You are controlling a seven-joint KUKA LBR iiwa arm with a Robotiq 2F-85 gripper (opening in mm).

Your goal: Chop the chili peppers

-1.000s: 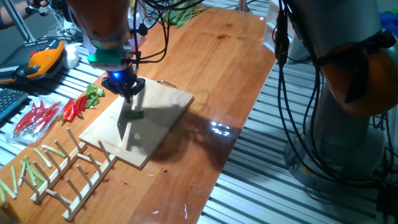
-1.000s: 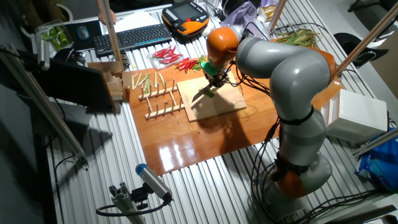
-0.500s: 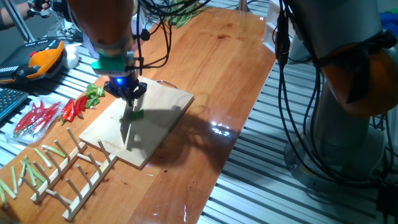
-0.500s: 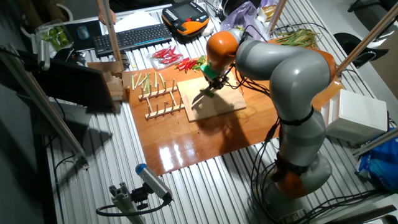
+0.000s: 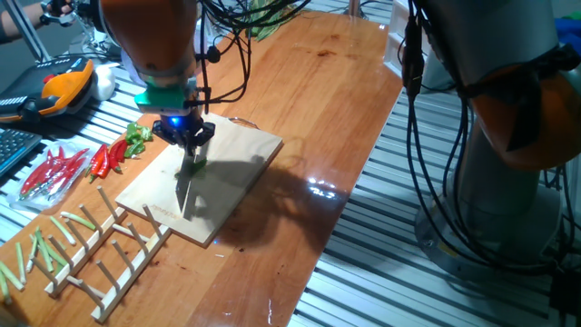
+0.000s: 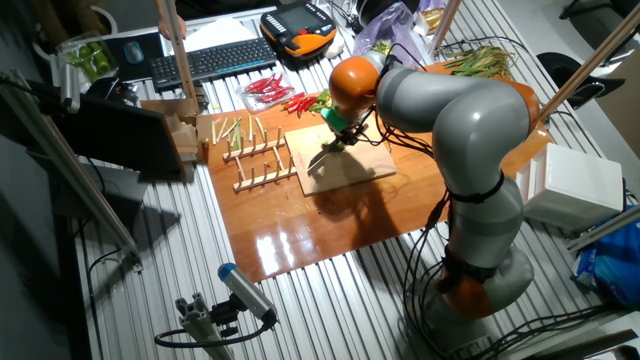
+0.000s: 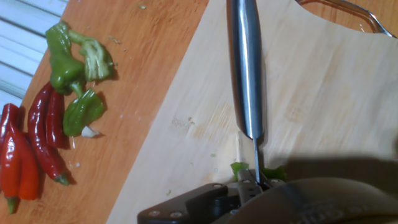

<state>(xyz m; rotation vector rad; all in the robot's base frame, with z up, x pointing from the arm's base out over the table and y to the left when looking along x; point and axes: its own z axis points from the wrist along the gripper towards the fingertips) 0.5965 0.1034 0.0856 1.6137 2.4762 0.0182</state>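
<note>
Gripping a knife (image 5: 184,186), the gripper (image 5: 188,136) has its jaws pinched on the top of the blade above the cutting board (image 5: 231,173). Blade meets the green chili pepper (image 7: 239,168) on the board.

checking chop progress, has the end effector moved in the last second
Yes. The end effector lowered slightly toward the cutting board, the knife with it.
</note>
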